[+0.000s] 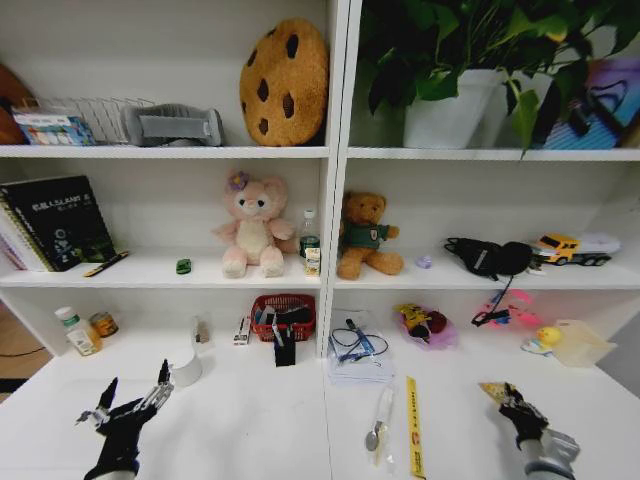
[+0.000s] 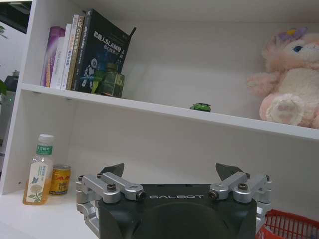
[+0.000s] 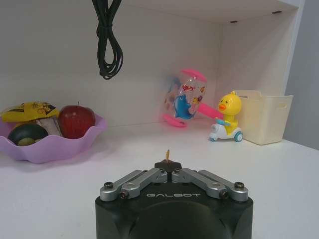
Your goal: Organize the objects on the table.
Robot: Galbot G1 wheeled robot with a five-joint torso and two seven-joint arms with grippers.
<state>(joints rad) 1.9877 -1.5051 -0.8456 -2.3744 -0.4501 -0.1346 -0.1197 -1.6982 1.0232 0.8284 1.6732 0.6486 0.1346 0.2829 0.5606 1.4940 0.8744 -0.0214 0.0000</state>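
We're at the white table (image 1: 250, 420) with the right arm low and the left arm raised at the near edge. Our left gripper (image 1: 128, 398) hovers with its fingers spread wide and nothing between them, well above the level of the white mug (image 1: 186, 368). Our right gripper (image 1: 505, 393) sits over the bare tabletop on the right, fingers pinched together on what looks like a small yellowish tip, though we can't tell what it is.

Between the arms lie the yellow ruler (image 1: 412, 425) and, just beside it, a spoon (image 1: 378, 420) in a clear wrapper. Behind them a blue pen (image 1: 358, 337) rests on a stack of papers (image 1: 360, 365) with a coiled cable, next to the red basket (image 1: 283, 313). The green toy car (image 1: 183, 266) sits up on the shelf beside the pink plush bunny (image 1: 252, 225).

Our worries from here: the mug is upright and well below the left fingers, so a careless reach could knock it over. The ruler lies flat and thin, and we'd expect the fingers to slide off it. A swing toward the basket could drag the cable and papers
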